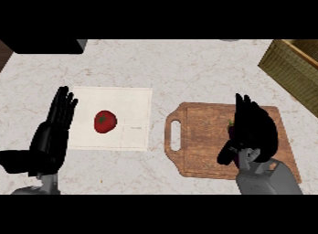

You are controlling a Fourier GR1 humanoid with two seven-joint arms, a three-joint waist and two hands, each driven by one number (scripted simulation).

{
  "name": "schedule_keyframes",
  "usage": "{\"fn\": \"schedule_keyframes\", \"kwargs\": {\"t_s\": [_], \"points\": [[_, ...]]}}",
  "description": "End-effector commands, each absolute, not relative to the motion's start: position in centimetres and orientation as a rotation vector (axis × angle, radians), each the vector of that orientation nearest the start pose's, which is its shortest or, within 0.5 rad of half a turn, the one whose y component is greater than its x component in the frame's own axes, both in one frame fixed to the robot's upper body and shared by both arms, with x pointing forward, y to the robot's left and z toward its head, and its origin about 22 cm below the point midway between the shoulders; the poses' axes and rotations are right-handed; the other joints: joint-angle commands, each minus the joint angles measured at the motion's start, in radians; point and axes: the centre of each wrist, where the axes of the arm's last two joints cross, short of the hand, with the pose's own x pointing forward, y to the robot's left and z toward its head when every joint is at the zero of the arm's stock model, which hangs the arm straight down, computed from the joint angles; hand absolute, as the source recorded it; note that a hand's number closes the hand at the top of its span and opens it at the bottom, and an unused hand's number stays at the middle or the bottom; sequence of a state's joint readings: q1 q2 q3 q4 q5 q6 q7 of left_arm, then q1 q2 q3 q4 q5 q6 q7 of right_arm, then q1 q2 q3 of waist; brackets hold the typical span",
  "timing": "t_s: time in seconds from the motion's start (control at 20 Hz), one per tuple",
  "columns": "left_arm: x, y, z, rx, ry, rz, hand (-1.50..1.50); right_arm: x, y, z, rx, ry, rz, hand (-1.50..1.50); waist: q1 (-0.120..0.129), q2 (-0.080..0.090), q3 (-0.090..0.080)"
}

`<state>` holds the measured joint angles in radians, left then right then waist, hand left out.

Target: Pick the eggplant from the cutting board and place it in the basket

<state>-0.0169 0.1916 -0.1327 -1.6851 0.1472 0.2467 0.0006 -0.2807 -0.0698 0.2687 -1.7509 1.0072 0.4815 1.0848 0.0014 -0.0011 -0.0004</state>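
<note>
Fingers (251, 114) of the right hand (252, 132) open over the eggplant (232, 129) on the cutting board (202, 137)

Left hand (50, 132) rested open beside a tomato (105, 121) on its cloth (131, 105); basket (293, 68) sat apart on the bench (188, 68), contents not visible, no writing readable.

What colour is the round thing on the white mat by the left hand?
Red, with a small green stem: a tomato on the white mat, seen in the head view.

left hand (48, 137): black, slender fingers | right hand (255, 130): black | forearms: grey, blocky at wrists
</note>
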Motion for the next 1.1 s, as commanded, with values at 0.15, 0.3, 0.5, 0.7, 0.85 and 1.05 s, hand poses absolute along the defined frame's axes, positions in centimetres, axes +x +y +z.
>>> {"fn": "schedule_keyframes", "kwargs": {"t_s": [0.15, 0.3, 0.5, 0.7, 0.85, 1.05], "points": [[23.6, 24.5, 3.7, 0.078, -1.684, 0.046, 0.00, 26.8, -14.5, 8.3, -1.055, -0.558, 0.788, -1.50, 0.001, 0.000, 0.000], [24.7, 22.9, 4.0, 0.102, -1.684, 0.062, 0.00, 26.3, -14.2, 7.6, -1.045, -0.551, 0.797, -1.50, -0.002, 0.000, 0.000], [25.9, 24.6, 2.8, 0.106, -1.699, 0.069, 0.00, 26.3, -15.0, 7.7, -1.020, -0.543, 0.801, -1.50, -0.006, 0.001, 0.000], [26.3, 23.8, 4.1, 0.111, -1.686, 0.049, 0.00, 28.0, -15.6, 8.2, -1.005, -0.554, 0.801, -1.50, -0.002, 0.001, 0.000], [22.9, 22.8, 3.3, 0.095, -1.683, 0.049, 0.00, 26.2, -15.9, 6.0, -1.010, -0.546, 0.787, -1.50, 0.001, 0.000, 0.000], [23.4, 24.1, 2.6, 0.099, -1.677, 0.053, 0.00, 27.3, -16.9, 3.5, -1.021, -0.548, 0.796, -1.50, 0.002, 0.001, 0.000]]}}
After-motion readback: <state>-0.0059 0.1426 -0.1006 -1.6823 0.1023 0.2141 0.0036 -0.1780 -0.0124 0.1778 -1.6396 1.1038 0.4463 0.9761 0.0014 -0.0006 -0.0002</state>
